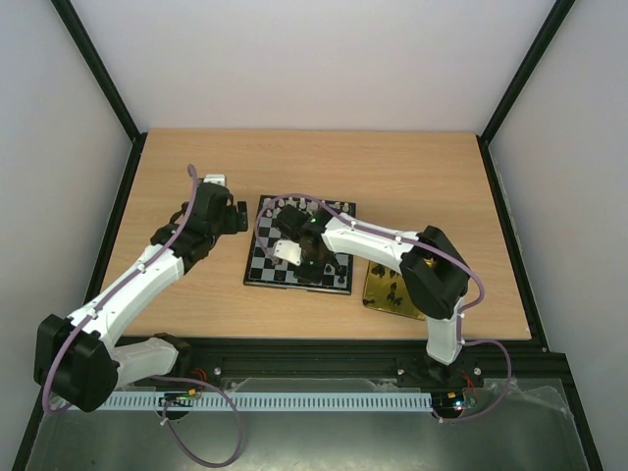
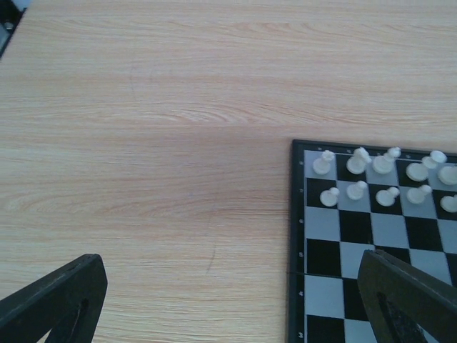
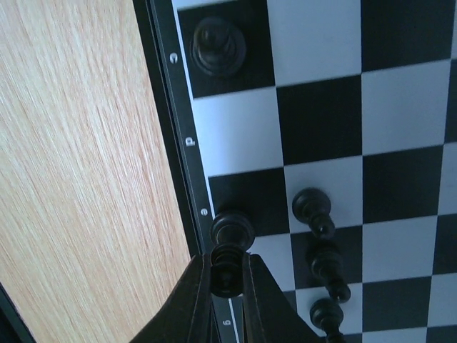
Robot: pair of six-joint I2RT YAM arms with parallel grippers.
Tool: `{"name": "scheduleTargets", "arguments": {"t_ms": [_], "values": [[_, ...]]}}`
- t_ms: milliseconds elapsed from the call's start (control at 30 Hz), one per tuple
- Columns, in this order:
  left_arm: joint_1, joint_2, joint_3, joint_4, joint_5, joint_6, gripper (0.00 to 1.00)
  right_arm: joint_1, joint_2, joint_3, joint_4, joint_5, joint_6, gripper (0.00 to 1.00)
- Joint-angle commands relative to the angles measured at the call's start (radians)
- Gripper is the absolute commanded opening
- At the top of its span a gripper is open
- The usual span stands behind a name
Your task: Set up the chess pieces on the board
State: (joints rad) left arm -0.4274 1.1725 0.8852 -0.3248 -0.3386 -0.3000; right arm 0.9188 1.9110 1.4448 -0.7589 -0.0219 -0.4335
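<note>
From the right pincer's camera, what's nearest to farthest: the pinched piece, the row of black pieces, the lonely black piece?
1. The pinched piece, between the right pincer fingers.
2. The row of black pieces, just to its right.
3. The lonely black piece, far up the board edge.

L arm (image 1: 128, 285) & R arm (image 1: 368, 238): white links, blk joints, purple cable (image 1: 239, 428) each, blk tool fingers (image 2: 57, 300).

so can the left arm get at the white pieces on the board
Probably yes: the left arm hangs beside the board, jaws open, with the white pieces just ahead and nothing between. The right arm holds a black piece at another edge.
</note>
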Motion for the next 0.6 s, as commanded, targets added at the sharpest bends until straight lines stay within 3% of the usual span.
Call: {"name": "scheduleTargets", "arguments": {"t_ms": [0, 300, 567], "values": [[0.029, -0.012, 0.032, -0.027, -0.089, -0.038, 0.99, 0.008, 0.044, 0.075, -0.032, -0.047, 0.024, 0.04], [0.059, -0.021, 0.032, -0.022, -0.067, -0.036, 0.99, 0.008, 0.12, 0.189, -0.057, -0.064, 0.04, 0.05], [0.059, -0.023, 0.032, -0.022, -0.065, -0.031, 0.99, 0.009, 0.143, 0.196, -0.069, -0.076, 0.044, 0.05]]}}
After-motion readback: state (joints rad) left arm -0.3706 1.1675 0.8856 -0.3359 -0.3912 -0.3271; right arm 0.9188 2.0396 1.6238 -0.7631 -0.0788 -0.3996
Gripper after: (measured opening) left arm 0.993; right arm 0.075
